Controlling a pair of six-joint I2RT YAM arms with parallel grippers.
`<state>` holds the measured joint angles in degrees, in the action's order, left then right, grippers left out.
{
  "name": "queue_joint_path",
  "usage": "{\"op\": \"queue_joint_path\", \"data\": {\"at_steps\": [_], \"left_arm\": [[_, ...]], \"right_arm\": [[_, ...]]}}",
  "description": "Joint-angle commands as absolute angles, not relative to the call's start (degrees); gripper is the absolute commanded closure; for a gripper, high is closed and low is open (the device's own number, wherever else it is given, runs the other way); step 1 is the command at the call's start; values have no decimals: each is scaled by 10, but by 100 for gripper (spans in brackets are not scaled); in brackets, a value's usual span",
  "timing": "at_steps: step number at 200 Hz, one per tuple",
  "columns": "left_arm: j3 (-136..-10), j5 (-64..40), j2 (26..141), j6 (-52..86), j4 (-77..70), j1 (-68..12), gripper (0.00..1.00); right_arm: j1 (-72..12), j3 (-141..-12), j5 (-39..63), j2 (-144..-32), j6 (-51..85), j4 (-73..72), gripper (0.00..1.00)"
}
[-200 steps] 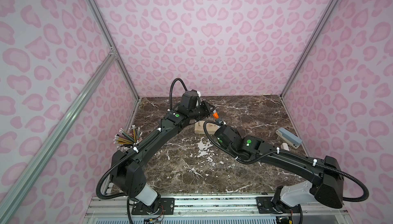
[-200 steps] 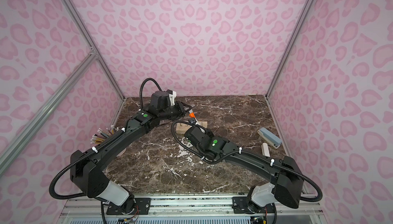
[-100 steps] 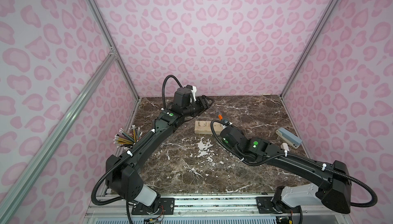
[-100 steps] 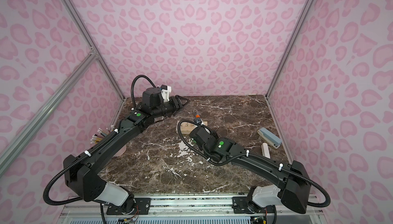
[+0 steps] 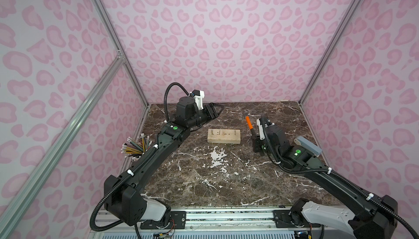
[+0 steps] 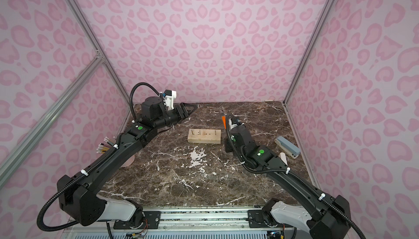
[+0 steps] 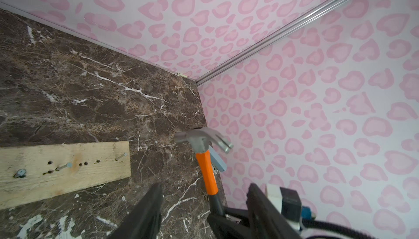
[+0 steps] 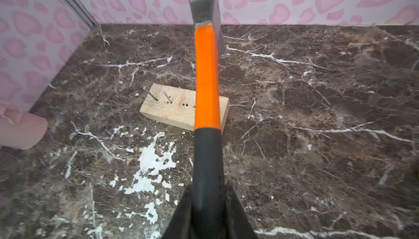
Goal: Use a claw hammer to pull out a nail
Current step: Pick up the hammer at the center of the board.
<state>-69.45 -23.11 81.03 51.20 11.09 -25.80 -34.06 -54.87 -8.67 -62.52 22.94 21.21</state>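
The claw hammer (image 5: 249, 123) stands nearly upright to the right of the wooden block (image 5: 224, 136), silver head up and orange collar below it. My right gripper (image 8: 207, 188) is shut on its black shaft (image 8: 207, 158). The block carries up to three nails; two nails (image 8: 166, 97) lean near its left end and a third (image 7: 121, 156) stands at its right end. My left gripper (image 5: 217, 110) is open and empty behind the block's left end, well apart from the hammer (image 7: 201, 139). Both top views show the block (image 6: 204, 136) lying free between the arms.
A pink cup of pencils (image 5: 136, 147) stands by the left wall. A blue-grey stapler-like thing (image 5: 308, 146) lies by the right wall, behind my right arm. The walls close in the marble table (image 5: 204, 181) on three sides.
My left gripper has opened, come off the hammer and drawn back to the rear left. My right arm has carried the hammer from over the block to its right side.
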Motion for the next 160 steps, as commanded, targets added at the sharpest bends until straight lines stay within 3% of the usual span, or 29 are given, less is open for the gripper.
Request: {"op": "queue_joint_path", "data": {"at_steps": [1,38,92,160], "left_arm": [[-654,-257,789,484,8,-253,34],[-631,-297,780,428,-25,-244,29],[-604,-460,814,399,-137,-204,30],[-639,-521,869,353,-127,-188,29]], "right_arm": [[-296,-540,76,-606,277,107,100],[-213,-527,255,-598,325,61,100],[-182,-526,429,-606,348,36,100],[-184,-510,530,-585,350,28,100]]}}
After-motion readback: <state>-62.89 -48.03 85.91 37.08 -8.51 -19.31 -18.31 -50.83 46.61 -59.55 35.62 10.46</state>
